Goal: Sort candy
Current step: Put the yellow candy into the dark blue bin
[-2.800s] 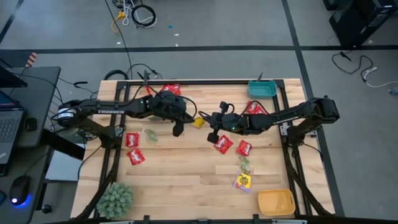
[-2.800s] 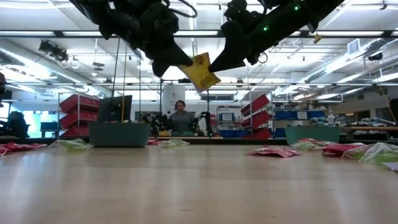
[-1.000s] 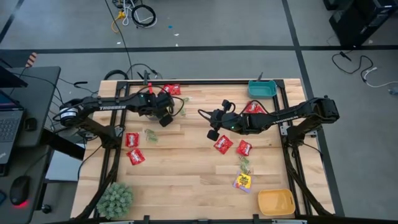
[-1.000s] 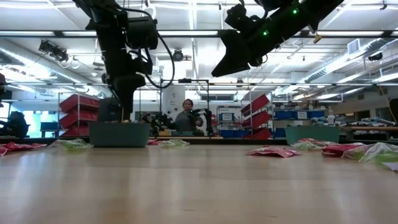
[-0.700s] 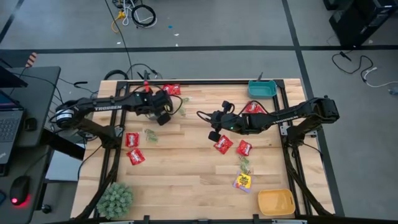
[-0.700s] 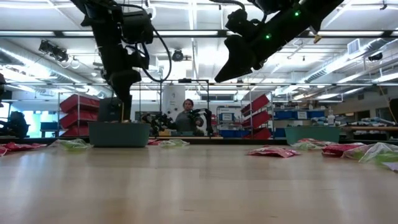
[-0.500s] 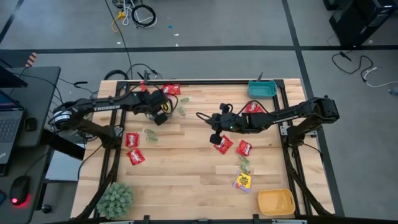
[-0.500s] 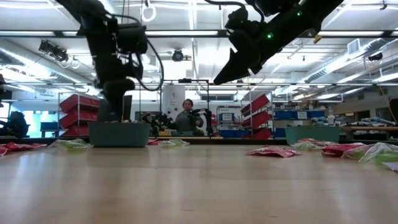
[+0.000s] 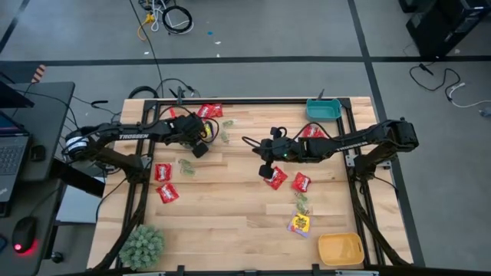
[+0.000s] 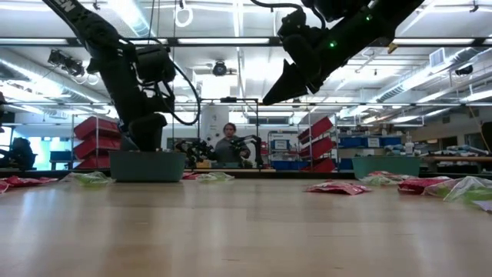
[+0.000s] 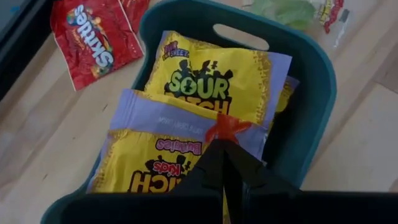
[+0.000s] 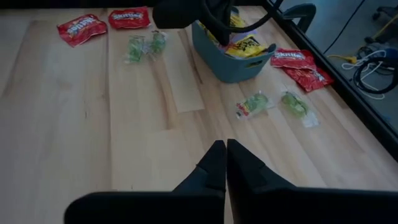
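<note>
- You have yellow candy packets (image 11: 214, 81) lying flat and overlapping in a teal bin (image 11: 311, 74), which sits near the table's far left part; the upper one reads "SOUR", the lower one (image 11: 155, 168) has a pale lilac edge.
- Shiny red packets (image 9: 161, 172) lie loose on the wood; another red packet (image 11: 93, 37) lies just beside the bin.
- Small pale green packets (image 12: 252, 104) are scattered nearby.
- Your left gripper (image 11: 224, 171) hangs over the bin, fingers pressed together, holding nothing.
- Your right gripper (image 12: 225, 163) hovers above mid-table, fingers closed and empty.
- The left fingers hide part of the lower yellow packet, and you cannot read its full print.
</note>
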Controlling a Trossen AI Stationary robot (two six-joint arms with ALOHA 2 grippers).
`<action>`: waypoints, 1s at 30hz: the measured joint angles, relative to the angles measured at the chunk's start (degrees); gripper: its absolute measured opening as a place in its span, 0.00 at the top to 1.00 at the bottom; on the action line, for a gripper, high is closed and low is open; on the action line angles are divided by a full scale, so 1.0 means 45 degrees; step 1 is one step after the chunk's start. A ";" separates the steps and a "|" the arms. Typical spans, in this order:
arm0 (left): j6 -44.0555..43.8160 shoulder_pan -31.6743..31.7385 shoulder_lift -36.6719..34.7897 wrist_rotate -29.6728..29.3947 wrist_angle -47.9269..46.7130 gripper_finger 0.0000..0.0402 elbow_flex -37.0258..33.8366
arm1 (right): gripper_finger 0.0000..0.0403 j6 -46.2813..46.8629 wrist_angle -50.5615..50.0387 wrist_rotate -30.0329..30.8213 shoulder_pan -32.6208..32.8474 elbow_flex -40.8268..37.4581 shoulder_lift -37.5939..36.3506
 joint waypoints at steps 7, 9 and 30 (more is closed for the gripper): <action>0.0238 -0.0228 -0.0969 -0.0253 -0.0001 1.00 0.0562 | 0.96 -0.0034 -0.0479 -0.0007 0.0108 0.0000 -0.0264; 0.0253 -0.0392 -0.1612 -0.0249 -0.0166 1.00 0.0587 | 0.93 0.0272 -0.1219 -0.0020 0.0284 0.0000 -0.0614; 0.0422 -0.2720 -0.4755 -0.0257 0.1298 1.00 0.0041 | 0.52 0.8870 -0.7752 -0.5171 0.5816 0.0005 -0.0864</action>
